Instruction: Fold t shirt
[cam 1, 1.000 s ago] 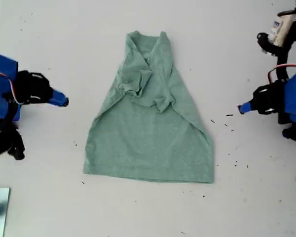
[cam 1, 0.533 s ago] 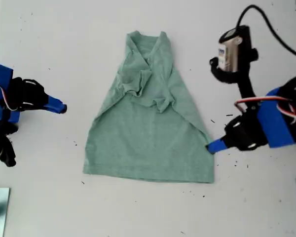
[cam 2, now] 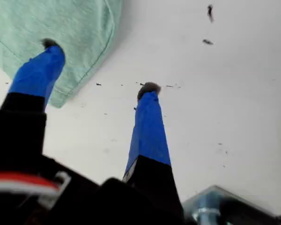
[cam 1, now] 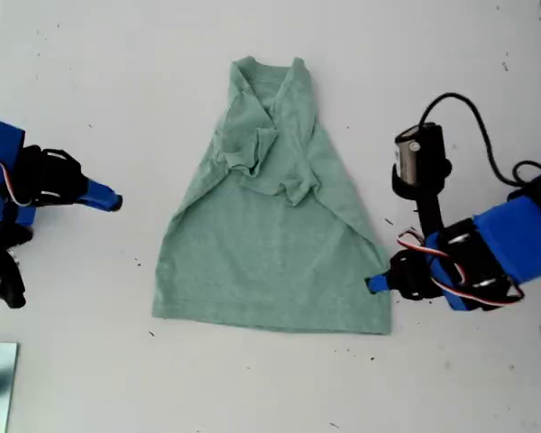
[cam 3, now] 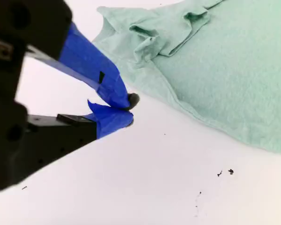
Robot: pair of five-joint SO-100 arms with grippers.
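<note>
The t shirt [cam 1: 270, 262] lies flat near the middle of the desk [cam 1: 451, 90], collar toward the far edge of the exterior view, hem toward the near edge. Both sleeves are turned in over the chest, leaving a bunched ridge below the collar. The body tapers from a wide hem to a narrow neck. I judge the sleeve folds done and the lengthwise fold outstanding.

My first gripper [cam 1: 376, 283] is at the hem corner on the exterior view's right. In its wrist view the jaws of the gripper [cam 2: 99, 65] stand wide apart, one finger over the corner of the t shirt [cam 2: 61, 23] and the other over bare desk [cam 2: 225, 93]. That straddle suits pinching the corner edge. Whether the finger over the cloth touches it is unclear from this angle. Nothing is held.

My second gripper [cam 1: 113, 200] waits well apart from the cloth on the exterior view's left, jaws closed on nothing [cam 3: 129, 110], with the t shirt [cam 3: 234, 70] beyond it. It is parked clear, presumably so the cloth is not disturbed.

Risk: the pinch may catch only one of the two layers.
</note>
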